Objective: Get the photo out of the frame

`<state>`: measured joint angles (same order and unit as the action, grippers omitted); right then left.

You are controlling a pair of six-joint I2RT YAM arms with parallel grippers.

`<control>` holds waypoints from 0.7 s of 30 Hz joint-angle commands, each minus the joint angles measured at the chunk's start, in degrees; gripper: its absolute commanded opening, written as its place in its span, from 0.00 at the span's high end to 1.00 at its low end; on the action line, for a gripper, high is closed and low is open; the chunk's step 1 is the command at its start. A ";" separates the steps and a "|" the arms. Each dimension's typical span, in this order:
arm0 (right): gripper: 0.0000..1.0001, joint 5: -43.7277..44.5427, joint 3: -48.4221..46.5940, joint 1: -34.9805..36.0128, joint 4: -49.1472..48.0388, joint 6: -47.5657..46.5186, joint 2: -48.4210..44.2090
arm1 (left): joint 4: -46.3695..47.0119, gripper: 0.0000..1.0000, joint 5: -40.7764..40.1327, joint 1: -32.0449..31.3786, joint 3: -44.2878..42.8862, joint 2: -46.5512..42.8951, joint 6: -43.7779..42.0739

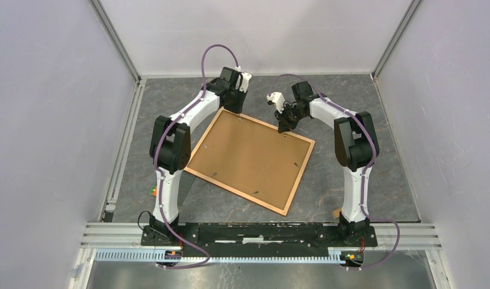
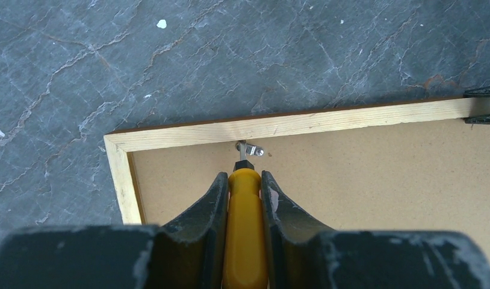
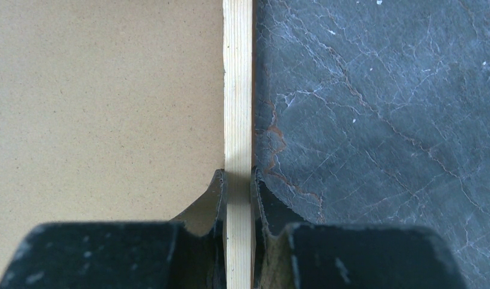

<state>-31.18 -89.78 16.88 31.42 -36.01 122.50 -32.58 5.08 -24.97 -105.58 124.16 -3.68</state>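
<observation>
Top external view is showing the frame (image 1: 301, 178) lying face down and skewed on the table (image 1: 375, 179), with its brown backing board (image 1: 248, 158) facing up. The photo is lying hidden under that board, inside the frame, so none of it is showing. At the far rail, near the corner, a small metal clip (image 2: 249, 148) is sitting across the seam between wood and board. The tip of a yellow-handled screwdriver (image 2: 245, 235) is touching it, or all but touching it. The left gripper (image 2: 244, 179) is clamping that handle tightly between both fingers. The right gripper (image 3: 237, 174) is pinching the wooden rail further along, one finger on the board side and one on the table side. The step in hand is looking like turning this clip off the board. To do it well, the tip should be pressing against the side of the clip's tab and sweeping it round toward the wood, not digging down into the soft board. The push should be gentle and low, since a slip would be scratching the back. The right gripper should be holding firm so the frame is not sliding under the push. Other small clips are showing along the other sides, so the board is probably not ready to lift yet.
</observation>
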 commanded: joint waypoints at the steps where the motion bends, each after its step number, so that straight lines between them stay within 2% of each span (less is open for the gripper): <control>1: 1.00 -1.21 1.32 2.10 4.82 0.92 2.50 | 0.88 0.98 1.84 -0.87 0.40 -0.08 -1.26; 6: 1.00 -0.93 1.37 2.10 4.72 0.69 2.55 | -1.08 0.98 0.56 -0.91 0.37 -0.21 -3.35; 13: 1.00 -0.84 0.75 2.10 4.66 0.74 2.92 | -4.95 0.98 3.08 -1.39 2.79 -1.67 -7.70; 21: 1.00 -0.64 0.39 2.03 4.67 0.67 3.19 | -5.37 0.98 2.63 -1.40 5.65 -3.23 -8.62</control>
<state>-31.05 -89.91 16.88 31.53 -36.03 122.52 -31.57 6.13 -25.74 -102.21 122.19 -10.00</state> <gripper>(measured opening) 0.161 0.266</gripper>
